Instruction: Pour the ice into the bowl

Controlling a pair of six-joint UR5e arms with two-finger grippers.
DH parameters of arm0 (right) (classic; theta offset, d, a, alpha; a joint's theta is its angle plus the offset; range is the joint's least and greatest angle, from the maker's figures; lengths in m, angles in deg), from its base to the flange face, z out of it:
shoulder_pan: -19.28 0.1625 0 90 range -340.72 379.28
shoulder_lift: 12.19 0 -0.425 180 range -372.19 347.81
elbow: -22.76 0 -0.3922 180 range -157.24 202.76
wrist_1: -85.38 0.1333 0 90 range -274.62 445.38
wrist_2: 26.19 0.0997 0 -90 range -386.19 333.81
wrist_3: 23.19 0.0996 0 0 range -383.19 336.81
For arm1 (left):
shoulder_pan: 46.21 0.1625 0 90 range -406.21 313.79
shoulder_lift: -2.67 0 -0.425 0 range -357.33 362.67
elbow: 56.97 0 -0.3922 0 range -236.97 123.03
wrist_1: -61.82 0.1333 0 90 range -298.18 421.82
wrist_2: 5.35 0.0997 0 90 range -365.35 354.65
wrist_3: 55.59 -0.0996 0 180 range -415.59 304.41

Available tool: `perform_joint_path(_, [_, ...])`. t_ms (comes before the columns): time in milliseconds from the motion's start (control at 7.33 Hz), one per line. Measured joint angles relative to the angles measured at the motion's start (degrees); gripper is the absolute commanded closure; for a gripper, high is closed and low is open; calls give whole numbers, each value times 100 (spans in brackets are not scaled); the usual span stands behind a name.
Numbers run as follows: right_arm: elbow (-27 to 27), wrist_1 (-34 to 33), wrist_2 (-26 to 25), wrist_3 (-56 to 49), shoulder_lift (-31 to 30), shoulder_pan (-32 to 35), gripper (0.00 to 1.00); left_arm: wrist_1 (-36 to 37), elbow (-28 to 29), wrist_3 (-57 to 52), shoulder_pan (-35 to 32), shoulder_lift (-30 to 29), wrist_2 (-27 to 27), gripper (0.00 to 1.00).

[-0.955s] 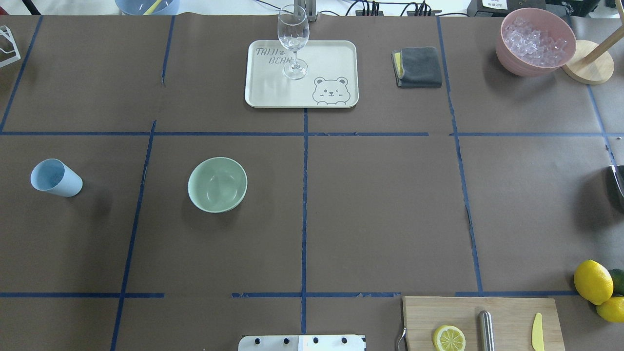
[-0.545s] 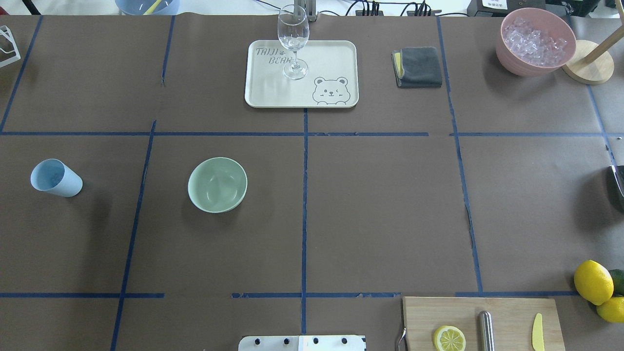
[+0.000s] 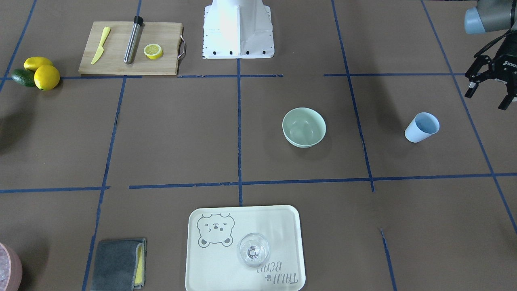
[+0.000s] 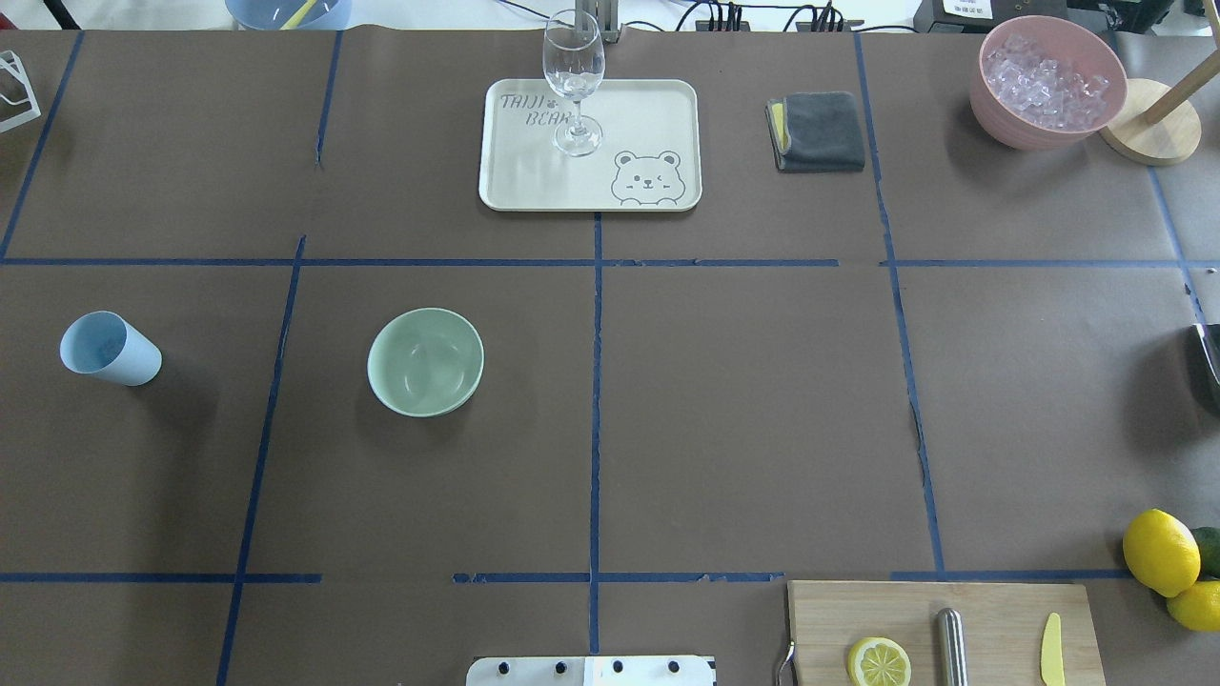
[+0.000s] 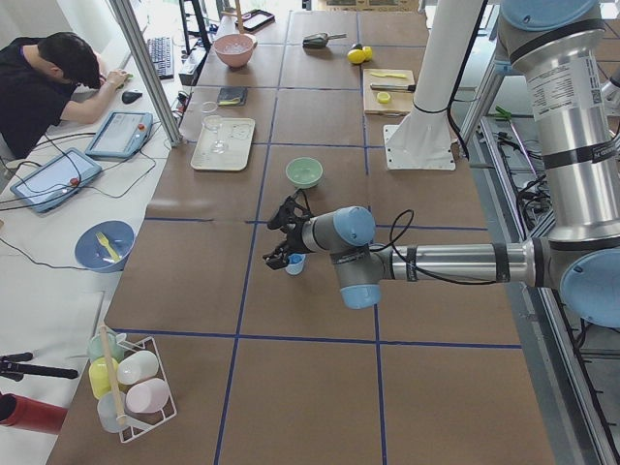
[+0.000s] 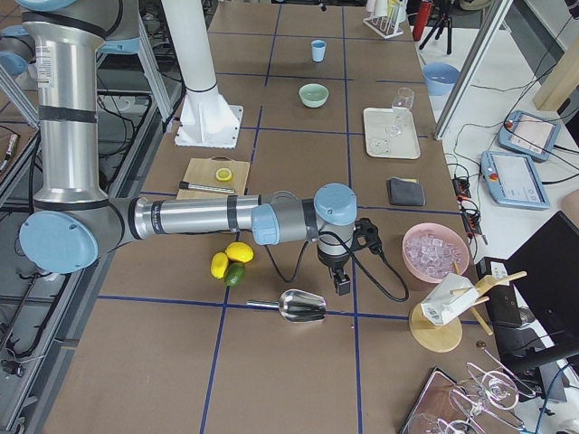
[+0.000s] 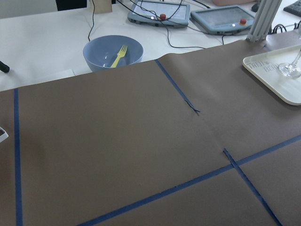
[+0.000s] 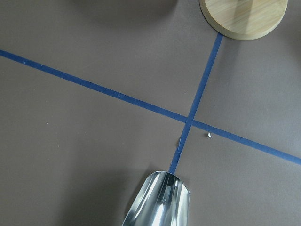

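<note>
The pale mint-green bowl stands empty and upright left of the table's middle; it also shows in the front view. A light blue cup stands upright further left, also in the front view. Ice shows in the pink container; the cup's inside looks plain blue. My left gripper is open and empty, beside the cup on its outer side and apart from it. It also shows in the left view. My right gripper shows only in the right view, hanging over a metal scoop; it is open and empty.
A cream tray with a clear wine glass stands at the back middle. A pink container with ice is back right, a grey cloth beside it. A cutting board and lemons are front right.
</note>
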Motion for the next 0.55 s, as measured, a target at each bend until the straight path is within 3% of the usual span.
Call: perform_joint_path(545, [-61, 7, -13, -5, -107, 0, 0, -636, -10, 677, 1918, 437, 2477, 0])
